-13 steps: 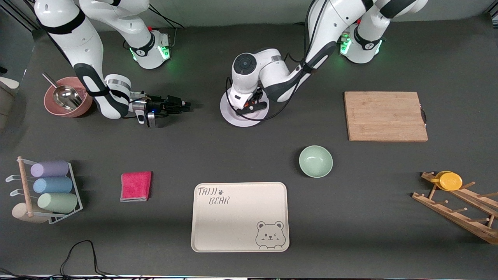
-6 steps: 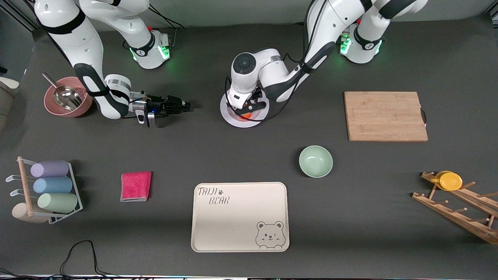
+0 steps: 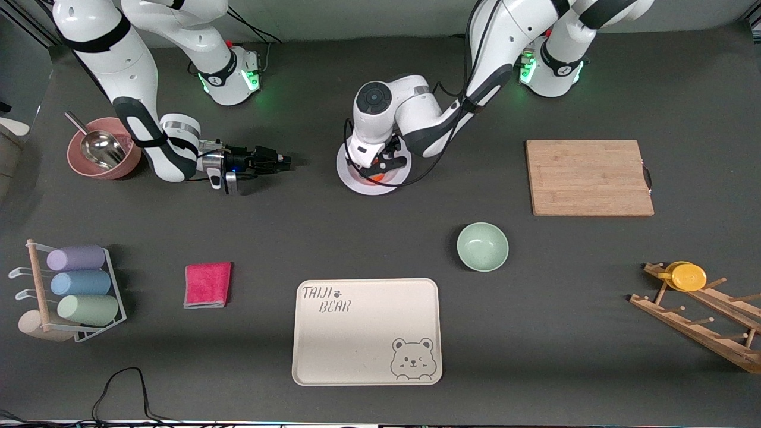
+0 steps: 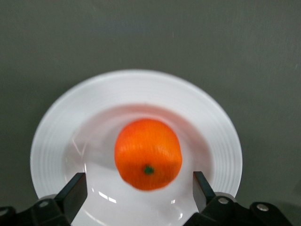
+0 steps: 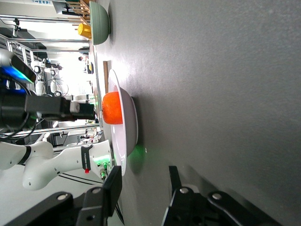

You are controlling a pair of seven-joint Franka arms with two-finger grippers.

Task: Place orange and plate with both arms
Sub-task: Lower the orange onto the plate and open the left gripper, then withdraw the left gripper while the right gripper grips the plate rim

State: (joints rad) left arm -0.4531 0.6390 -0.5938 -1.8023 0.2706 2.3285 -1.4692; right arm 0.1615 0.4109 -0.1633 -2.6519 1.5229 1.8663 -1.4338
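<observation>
- You see the small round bright-orange fruit (image 4: 148, 160) lying free in the glossy white round plate (image 4: 61, 122)
- Your left gripper (image 4: 139, 194) hovers just over it, fingers spread, touching nothing
- Your right gripper (image 3: 279, 160) waits low beside the plate, toward the right arm's end, jaws part-open and empty

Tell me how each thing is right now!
orange: lying loose on the plate, let go
plate: flat on the table, holding the orange
left gripper: open, over the plate
right gripper: low beside the plate, holding nothing, waiting
mint bowl: upright, empty
bear tray: flat, empty
</observation>
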